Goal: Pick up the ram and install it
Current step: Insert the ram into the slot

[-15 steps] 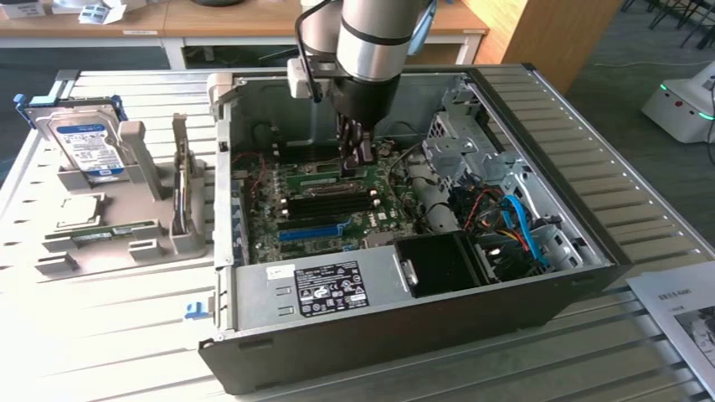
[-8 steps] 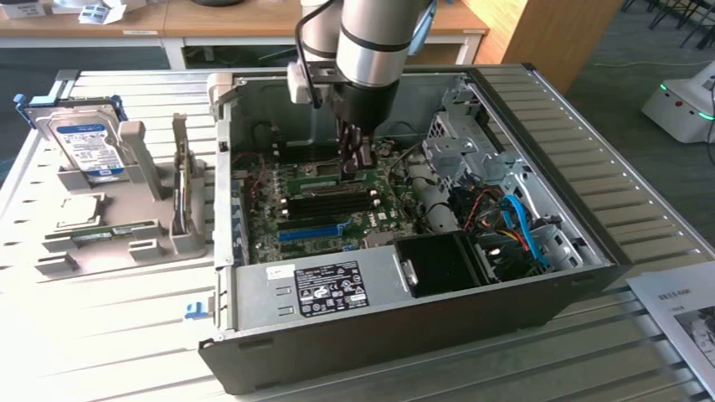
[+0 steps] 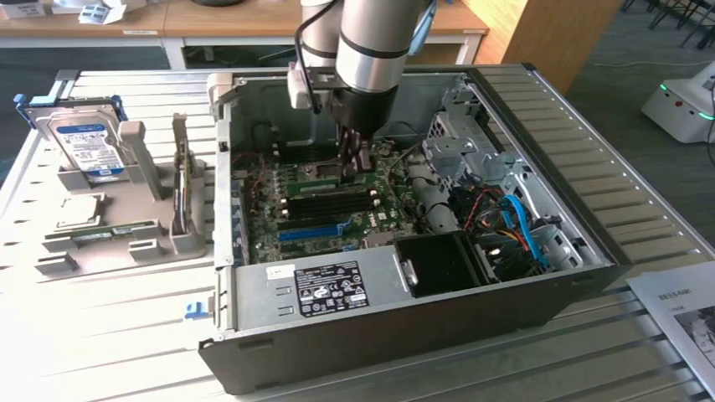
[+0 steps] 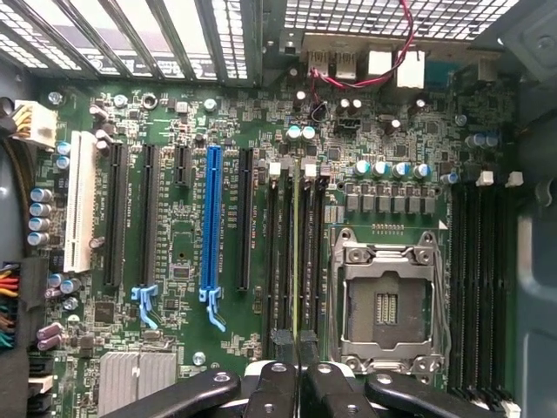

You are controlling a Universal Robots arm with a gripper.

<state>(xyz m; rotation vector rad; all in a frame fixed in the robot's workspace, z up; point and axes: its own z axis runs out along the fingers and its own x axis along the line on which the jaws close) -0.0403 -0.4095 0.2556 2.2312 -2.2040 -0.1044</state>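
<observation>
One robot arm [image 3: 374,42] reaches straight down into an open PC case [image 3: 447,335] lying on its side on a slatted table [image 3: 123,352], w/ the case toward the table's edge on the exterior view's right. The gripper [image 3: 353,163] sits low over the motherboard [image 3: 374,219], approx. mid-board. In the wrist view the jaws are almost shut, pinching the ram [image 4: 297,252] between the two black fingers [image 4: 277,383]. The ram shows edge-on as a thin green line running away from the jaws. It is lined up w/ a row of black slots [image 4: 275,252], between the blue slot strip [image 4: 210,218] and the CPU socket [image 4: 385,300]. Its far end points at the board edge w/ the rear ports. Can't tell if it is seated in a slot or just above one. Near the table's opposite edge a hard drive [image 3: 87,142] stands in a grey holder [image 3: 134,251], close beside the case.
</observation>
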